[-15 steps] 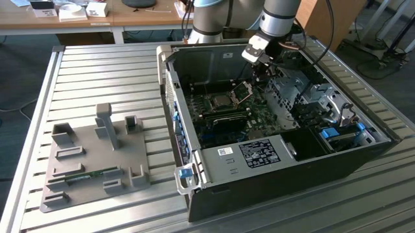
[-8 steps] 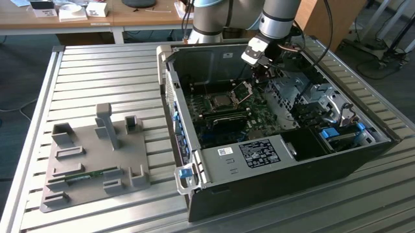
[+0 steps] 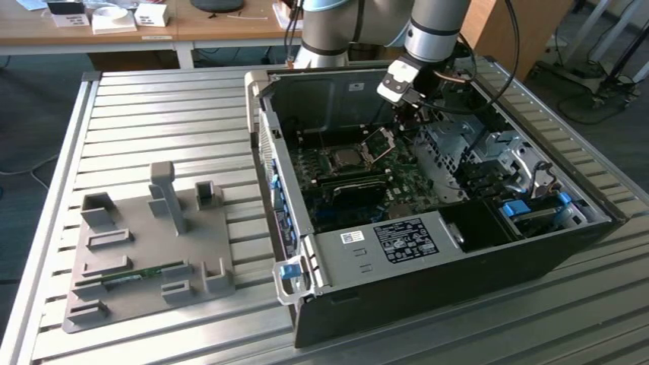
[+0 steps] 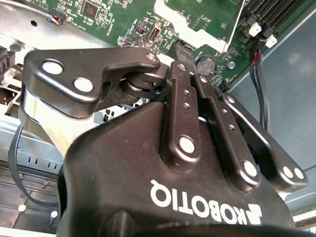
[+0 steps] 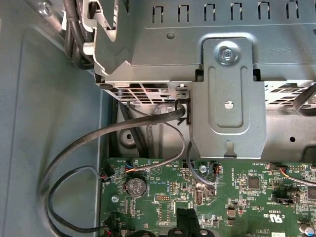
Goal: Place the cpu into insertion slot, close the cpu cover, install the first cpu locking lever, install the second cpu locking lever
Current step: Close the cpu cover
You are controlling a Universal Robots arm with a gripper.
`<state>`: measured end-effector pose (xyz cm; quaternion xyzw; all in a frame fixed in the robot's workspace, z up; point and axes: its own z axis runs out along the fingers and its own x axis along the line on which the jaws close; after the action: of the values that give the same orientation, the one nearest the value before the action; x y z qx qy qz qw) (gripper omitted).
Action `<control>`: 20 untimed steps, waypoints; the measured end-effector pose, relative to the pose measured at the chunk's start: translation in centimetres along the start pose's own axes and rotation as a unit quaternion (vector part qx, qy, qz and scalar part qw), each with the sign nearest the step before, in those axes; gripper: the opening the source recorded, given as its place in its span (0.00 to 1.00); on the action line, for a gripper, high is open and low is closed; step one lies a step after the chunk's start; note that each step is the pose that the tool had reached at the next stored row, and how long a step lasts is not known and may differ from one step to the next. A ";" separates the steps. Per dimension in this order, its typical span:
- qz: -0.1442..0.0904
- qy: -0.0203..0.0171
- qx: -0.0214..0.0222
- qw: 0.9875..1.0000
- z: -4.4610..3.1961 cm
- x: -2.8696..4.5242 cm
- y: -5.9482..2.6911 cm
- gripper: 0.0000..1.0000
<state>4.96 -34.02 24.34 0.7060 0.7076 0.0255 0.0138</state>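
Black gripper (image 4: 181,49), fingers pressed together, hovers over the green motherboard (image 4: 113,15).

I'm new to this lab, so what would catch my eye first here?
The open computer case lies on the slatted metal table, with the arm's gripper hovering inside it. Near the gripper, the cpu cover stands tilted up beside the insertion slot on the green motherboard. A grey fixture tray sits at the exterior view's left.
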 end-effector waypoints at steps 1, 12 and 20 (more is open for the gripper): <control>0.000 0.000 0.000 1.000 0.00 0.00 0.00 0.11; 0.003 0.000 -0.001 1.000 0.04 0.00 -1.45 0.11; 0.008 0.000 -0.006 1.000 0.03 0.01 -3.50 0.11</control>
<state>1.46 -34.02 24.11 0.7115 0.7019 0.0292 0.0179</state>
